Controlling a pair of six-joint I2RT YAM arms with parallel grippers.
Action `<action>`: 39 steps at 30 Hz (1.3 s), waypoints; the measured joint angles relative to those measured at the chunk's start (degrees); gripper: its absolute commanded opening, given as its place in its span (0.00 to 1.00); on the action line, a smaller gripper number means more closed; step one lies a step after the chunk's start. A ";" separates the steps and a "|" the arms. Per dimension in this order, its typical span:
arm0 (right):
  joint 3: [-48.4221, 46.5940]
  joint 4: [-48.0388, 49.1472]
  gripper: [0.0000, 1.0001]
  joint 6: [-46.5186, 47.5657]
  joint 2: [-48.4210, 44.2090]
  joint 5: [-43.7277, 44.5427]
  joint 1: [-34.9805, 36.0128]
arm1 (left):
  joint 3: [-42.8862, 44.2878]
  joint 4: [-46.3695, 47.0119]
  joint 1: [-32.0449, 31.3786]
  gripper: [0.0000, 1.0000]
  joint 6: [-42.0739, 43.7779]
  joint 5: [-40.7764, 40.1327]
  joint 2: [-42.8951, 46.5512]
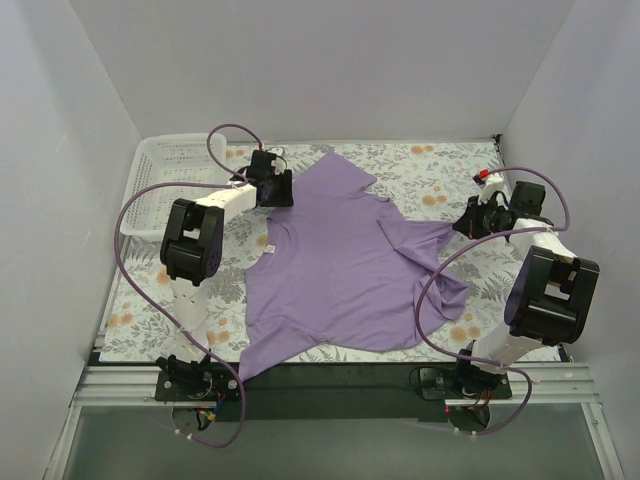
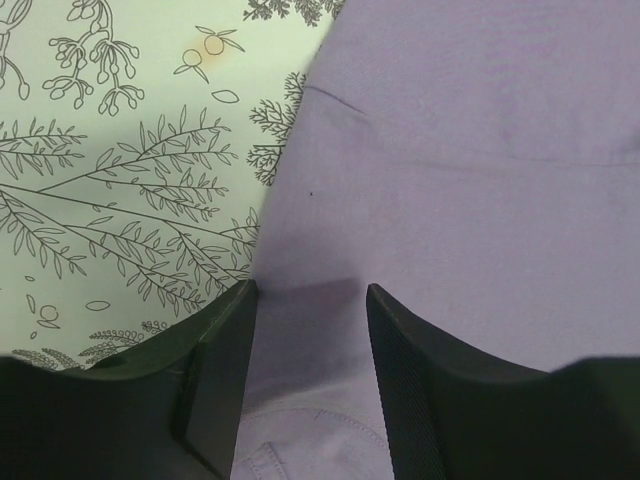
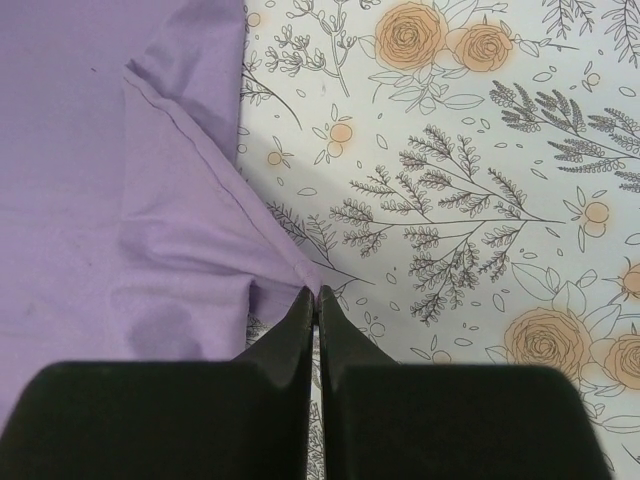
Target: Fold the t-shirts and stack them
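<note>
Shirt (image 1: 340, 270) is lying rumpled mid-surface (image 1: 440, 170), w/ jaws working at its far-left and right sides.

Right jaws are sitting clenched twd the right edge, apparently pinching only the very tip of a drawn-out shirt corner (image 3: 200, 270). W/ so thin a bite, any pull is risking the tip slipping out & the cloth flopping back creased. Left jaws are hanging released near the far-left corner, straddling the shirt's edge w/ cloth between the fingers (image 2: 420, 380), gripping nothing yet. Closing there is risking a pinch of extra folds, or a miss if the cloth is shifting. W/ one side held & one loose, a lift is prob dragging the whole shirt sideways; its near-left tip is already poking over the near edge.
</note>
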State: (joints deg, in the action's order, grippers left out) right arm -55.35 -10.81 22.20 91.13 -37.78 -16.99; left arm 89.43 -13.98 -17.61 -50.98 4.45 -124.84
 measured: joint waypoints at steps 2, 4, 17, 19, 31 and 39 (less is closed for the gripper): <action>0.00 -0.02 0.01 0.00 0.00 -0.13 -0.28 | -0.04 -0.24 -0.22 0.44 0.63 -0.52 0.00; 0.00 -0.02 0.01 0.00 0.00 -0.22 -0.48 | -0.17 -0.48 -0.35 0.43 1.01 -0.87 0.11; 0.00 -0.07 0.01 -0.04 0.11 -2.34 -2.54 | -18.58 0.31 -3.19 0.00 -1.73 -2.01 12.90; 0.00 -0.11 0.01 -0.07 0.11 -2.82 -2.84 | -23.04 -0.13 -3.72 0.00 -2.93 -2.03 16.59; 0.00 -0.94 0.01 -0.20 0.11 -4.92 -4.37 | -47.67 -7.04 -10.25 0.48 -14.14 -4.76 47.76; 0.00 -1.29 0.01 -0.20 0.11 -6.05 -4.37 | -32.46 -5.07 -1.62 0.49 -15.50 -5.22 38.84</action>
State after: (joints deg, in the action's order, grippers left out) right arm -55.35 -12.10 22.00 91.24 -43.83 -21.37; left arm 56.97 -19.05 -19.22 -66.48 -0.78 -86.00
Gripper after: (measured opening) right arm 0.023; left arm 0.498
